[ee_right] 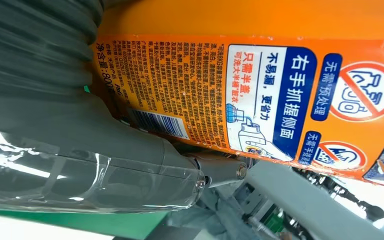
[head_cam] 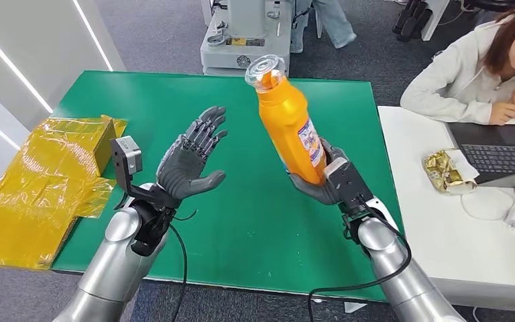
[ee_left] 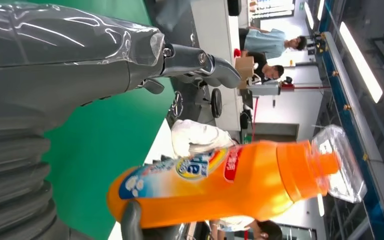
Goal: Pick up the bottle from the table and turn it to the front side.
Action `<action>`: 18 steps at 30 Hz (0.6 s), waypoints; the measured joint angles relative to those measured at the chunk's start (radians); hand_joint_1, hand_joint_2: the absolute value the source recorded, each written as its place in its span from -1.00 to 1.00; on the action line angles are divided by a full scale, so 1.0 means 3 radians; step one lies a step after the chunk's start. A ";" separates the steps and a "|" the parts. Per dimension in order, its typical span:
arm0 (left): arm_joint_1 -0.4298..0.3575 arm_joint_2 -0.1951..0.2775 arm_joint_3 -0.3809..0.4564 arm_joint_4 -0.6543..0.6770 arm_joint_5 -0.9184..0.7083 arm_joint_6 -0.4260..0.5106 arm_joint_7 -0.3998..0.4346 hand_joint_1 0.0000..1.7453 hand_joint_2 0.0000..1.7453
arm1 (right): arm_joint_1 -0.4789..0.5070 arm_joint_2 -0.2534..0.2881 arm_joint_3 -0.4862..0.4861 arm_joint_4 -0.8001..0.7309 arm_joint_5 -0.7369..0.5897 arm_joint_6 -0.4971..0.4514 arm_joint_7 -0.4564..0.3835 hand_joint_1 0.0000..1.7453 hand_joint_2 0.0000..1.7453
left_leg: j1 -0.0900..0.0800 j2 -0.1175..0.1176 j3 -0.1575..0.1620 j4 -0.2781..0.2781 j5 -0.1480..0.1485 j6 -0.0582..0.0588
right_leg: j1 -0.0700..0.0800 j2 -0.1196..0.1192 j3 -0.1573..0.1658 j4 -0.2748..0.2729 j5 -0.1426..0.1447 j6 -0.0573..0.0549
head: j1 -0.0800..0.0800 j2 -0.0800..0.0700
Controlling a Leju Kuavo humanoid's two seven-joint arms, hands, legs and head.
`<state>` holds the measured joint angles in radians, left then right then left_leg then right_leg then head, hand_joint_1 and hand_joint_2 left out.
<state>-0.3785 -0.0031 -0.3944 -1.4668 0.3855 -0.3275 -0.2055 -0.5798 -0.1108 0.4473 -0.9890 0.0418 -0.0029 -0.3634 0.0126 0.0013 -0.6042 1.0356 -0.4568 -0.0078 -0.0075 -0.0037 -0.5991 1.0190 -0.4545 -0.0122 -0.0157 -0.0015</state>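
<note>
An orange detergent bottle (head_cam: 291, 127) with a clear cap is held up above the green table (head_cam: 255, 221), tilted with its cap toward the far left. My right hand (head_cam: 327, 180) grips its lower end. The right wrist view shows the bottle's back label (ee_right: 260, 95) with small print and a barcode facing that camera. In the left wrist view the bottle (ee_left: 220, 182) shows its front logo. My left hand (head_cam: 191, 157) is raised to the left of the bottle, fingers spread, holding nothing, a short gap from it.
Crumpled yellow plastic wrap (head_cam: 40, 181) lies at the table's left edge. A white desk (head_cam: 442, 228) adjoins on the right with a laptop (head_cam: 503, 154) and a gold snack packet (head_cam: 446, 171); a person (head_cam: 483, 67) sits there. A grey machine (head_cam: 245, 33) stands behind the table.
</note>
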 joint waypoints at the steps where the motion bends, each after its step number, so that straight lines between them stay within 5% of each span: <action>1: -0.0030 0.0007 -0.0014 0.0004 0.0009 -0.0010 0.0010 -1.00 1.00 | -0.0037 0.0025 0.0031 0.0036 0.0001 0.0011 0.0004 1.00 1.00 | 0.0000 0.0000 -0.0001 0.0000 0.0000 0.0000 | 0.0000 0.0000 0.0000 0.0000 0.0000 0.0000 | 0.0000 0.0000; 18: -0.0680 0.0011 -0.0185 0.0234 0.0132 0.0007 0.0163 -1.00 1.00 | -0.0276 0.0294 0.0395 0.0296 0.0012 0.0052 0.0165 1.00 1.00 | 0.0000 -0.0001 -0.0001 0.0002 0.0000 0.0000 | 0.0000 -0.0001 -0.0001 0.0000 0.0001 0.0001 | 0.0000 0.0000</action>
<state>-0.5824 0.0003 -0.4498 -1.3965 0.4251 -0.3254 -0.1566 -0.6625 -0.0226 0.5658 -0.9003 0.0454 0.0127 -0.3139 0.0126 0.0009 -0.6044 1.0363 -0.4567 -0.0078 -0.0076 -0.0040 -0.5992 1.0190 -0.4542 -0.0119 -0.0158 -0.0015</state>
